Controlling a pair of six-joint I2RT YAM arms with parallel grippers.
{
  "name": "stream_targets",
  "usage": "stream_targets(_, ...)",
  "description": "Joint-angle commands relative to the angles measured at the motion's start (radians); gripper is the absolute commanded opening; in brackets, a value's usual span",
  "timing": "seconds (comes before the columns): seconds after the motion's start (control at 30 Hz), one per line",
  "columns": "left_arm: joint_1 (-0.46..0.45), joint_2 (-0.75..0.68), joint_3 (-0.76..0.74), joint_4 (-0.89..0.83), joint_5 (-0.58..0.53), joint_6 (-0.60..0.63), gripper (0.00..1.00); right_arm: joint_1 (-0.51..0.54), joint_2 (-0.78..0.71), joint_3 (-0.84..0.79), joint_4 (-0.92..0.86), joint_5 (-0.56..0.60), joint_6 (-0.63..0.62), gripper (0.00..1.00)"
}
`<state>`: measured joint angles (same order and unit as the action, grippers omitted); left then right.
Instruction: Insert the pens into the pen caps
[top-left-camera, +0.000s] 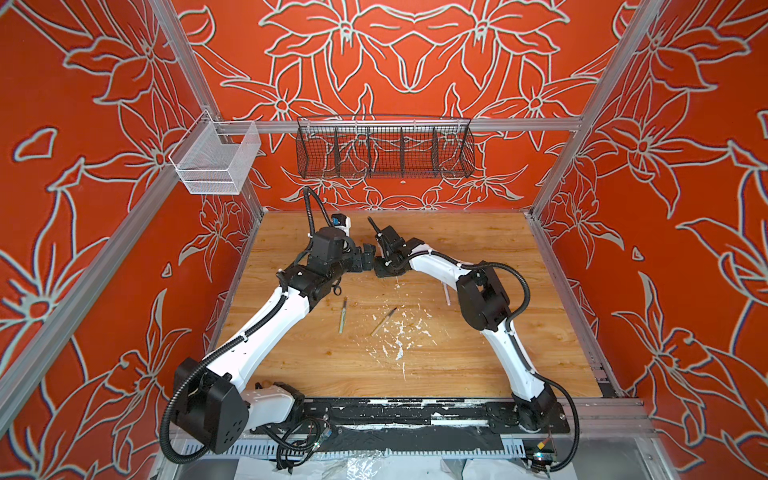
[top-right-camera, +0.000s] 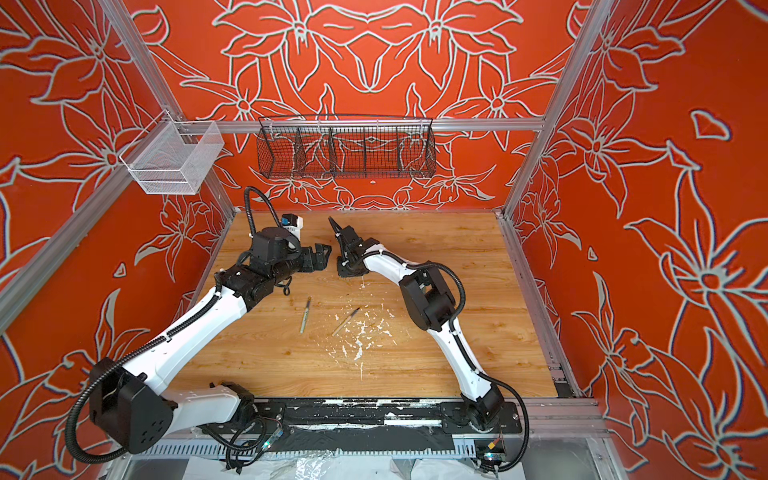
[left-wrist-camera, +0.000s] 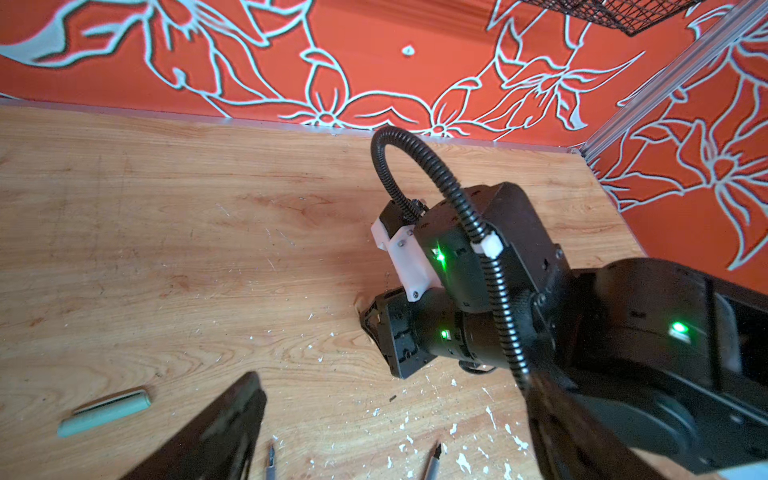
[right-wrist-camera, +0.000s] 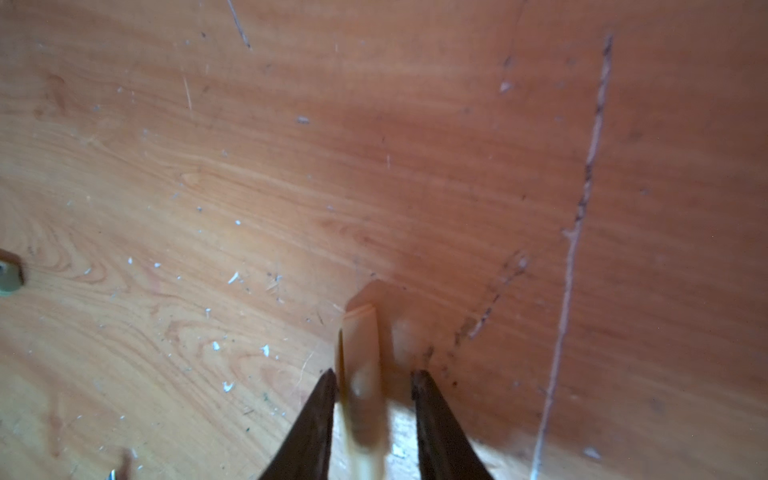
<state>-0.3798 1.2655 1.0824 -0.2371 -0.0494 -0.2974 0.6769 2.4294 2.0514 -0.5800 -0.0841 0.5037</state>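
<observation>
Nearest me on the desk (top-left-camera: 478, 357), the pale green pen (top-left-camera: 342, 316) and the tan pen (top-left-camera: 384, 321) lie flat and apart from each other. Their dark tips point away from me, and the tan one sits at the edge of the white paint flecks (top-left-camera: 400, 332). Past them, my two claws are close together over the middle of the desk. My left claw (top-left-camera: 368, 254) stands wide with nothing between its fingers. Its wrist view shows the pale green pen cap (left-wrist-camera: 104, 412) lying flat on the wood. My right claw (right-wrist-camera: 375, 374) points down at the desk, jaws narrow, with the tan pen cap (right-wrist-camera: 361, 365) between them. One finger (right-wrist-camera: 320, 407) is against the cap and a gap shows on the other side. The blur keeps me from telling whether I grip it. Farthest off, a black wire basket (top-left-camera: 384, 151) hangs on the back wall and a white mesh basket (top-left-camera: 216, 160) on the left rail.
</observation>
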Motion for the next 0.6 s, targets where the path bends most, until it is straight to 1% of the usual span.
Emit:
stream_targets(0.0,-0.001,-0.028,-0.007,0.024,0.007,-0.011,0.96,0.021,0.056,0.065,-0.097,0.085,-0.012,0.31)
stream_targets(0.17,0.002,-0.031,-0.009,0.028,0.012,-0.014,0.96,0.031,0.094,0.136,-0.148,0.116,-0.021,0.28)
stream_targets(0.37,0.008,-0.041,-0.013,0.035,0.020,-0.016,0.96,0.045,0.118,0.175,-0.176,0.095,-0.040,0.28)
stream_targets(0.57,0.015,-0.045,-0.017,0.042,0.026,-0.018,0.96,0.052,0.076,0.126,-0.148,0.109,-0.030,0.18)
